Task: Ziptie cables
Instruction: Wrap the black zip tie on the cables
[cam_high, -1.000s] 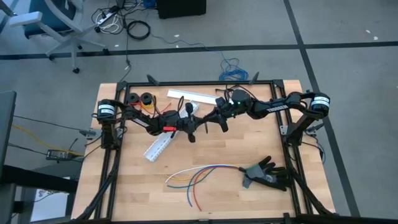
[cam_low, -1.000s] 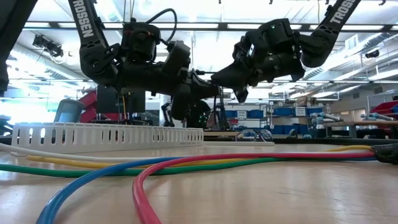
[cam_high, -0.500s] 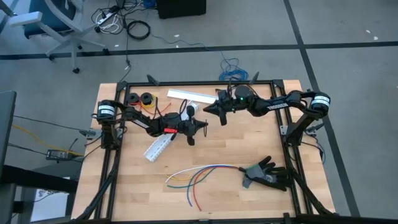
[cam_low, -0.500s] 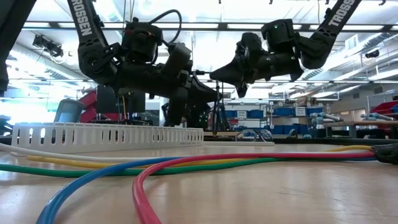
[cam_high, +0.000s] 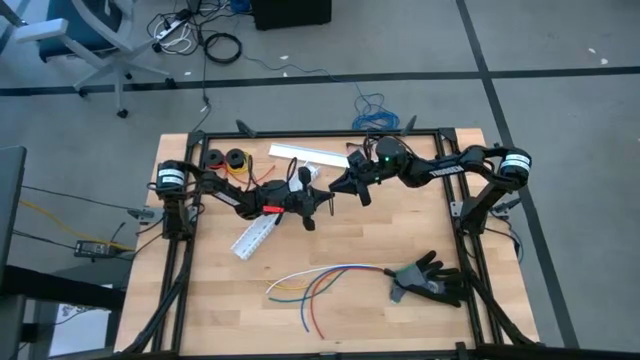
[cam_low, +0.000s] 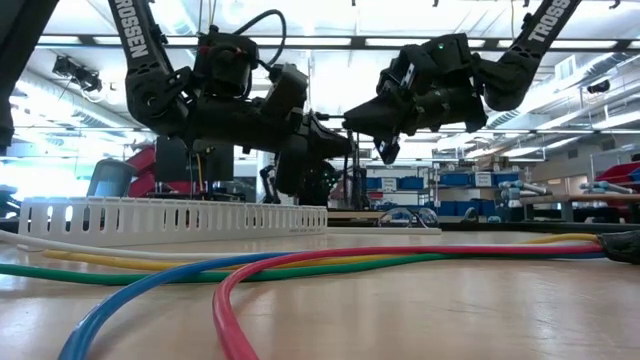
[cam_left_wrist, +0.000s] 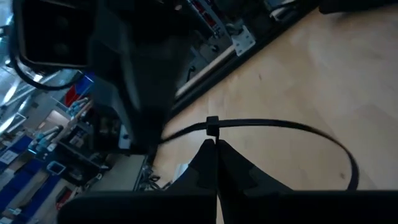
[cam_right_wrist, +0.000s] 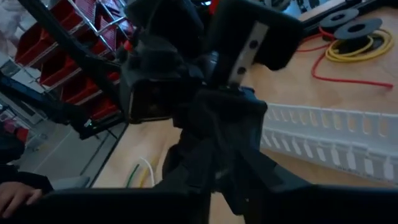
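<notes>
The ziptie (cam_left_wrist: 292, 126) is a thin black strap bent into a loop in the air above the table's middle. My left gripper (cam_high: 320, 200) reaches in level from the left and is shut on it. My right gripper (cam_high: 350, 188) comes from the right and stands close in front of the left one, where the strap's tail (cam_left_wrist: 177, 132) runs toward its dark body (cam_left_wrist: 134, 93); whether it touches the tail I cannot tell. The cables (cam_high: 318, 283), blue, red, yellow, green and white, lie loose on the table near its front edge, and no gripper touches them. My left gripper pinches the ziptie at its small square head (cam_left_wrist: 211, 126), between the tips of its two fingers (cam_left_wrist: 231, 160). The fingers come in level from the table's left. The ziptie is lifted clear of the table, and its loop curves away past the head.
A white slotted duct (cam_high: 255, 235) lies under the left arm, and a flat white strip without slots lies at the far edge. Small wire spools (cam_high: 225, 158) sit at the far left. A black glove (cam_high: 430, 280) lies at the near right, beside the cables' ends.
My right gripper drew back a little toward the far edge, then came back close to the left gripper, rolling its wrist as it went. My left gripper and the ziptie stayed where they were.
</notes>
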